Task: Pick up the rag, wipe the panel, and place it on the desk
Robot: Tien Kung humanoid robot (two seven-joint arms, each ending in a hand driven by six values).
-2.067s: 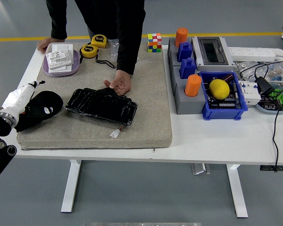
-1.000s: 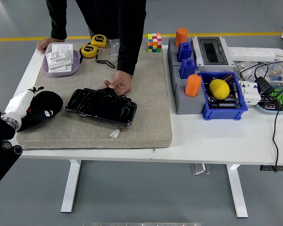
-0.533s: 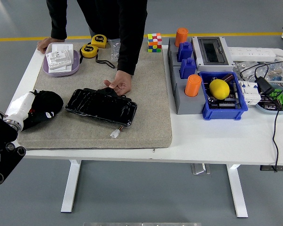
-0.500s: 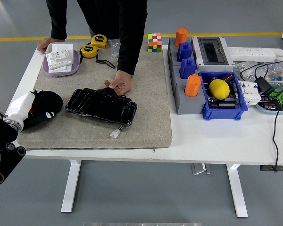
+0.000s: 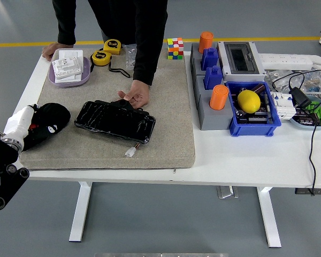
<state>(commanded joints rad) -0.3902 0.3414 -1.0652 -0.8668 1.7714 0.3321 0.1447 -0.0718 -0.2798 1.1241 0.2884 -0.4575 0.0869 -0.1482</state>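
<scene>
The black rag [image 5: 52,119] lies bunched on the grey mat [image 5: 166,134] at its left edge. My left hand [image 5: 36,128] reaches in from the lower left with its white wrist cover [image 5: 18,122]. The hand is black and merges with the rag, so its grip does not show. The glossy black panel [image 5: 115,121] lies on the mat just right of the rag, with a small white connector [image 5: 130,152] at its near edge. A person's hand [image 5: 135,96] presses on the panel's far edge. My right arm is out of view.
The person's other hand [image 5: 53,49] rests by a purple tray [image 5: 69,68] of white parts. Two yellow tape measures [image 5: 106,52], a colour cube [image 5: 175,47], grey blocks with orange cups [image 5: 218,97], a blue bin with a yellow ball [image 5: 249,101] and cables [image 5: 302,96] stand at the back and right.
My left arm has drawn back a little toward the lower left. The rag has stayed at the mat's left edge. The person's hand has stayed on the panel.
</scene>
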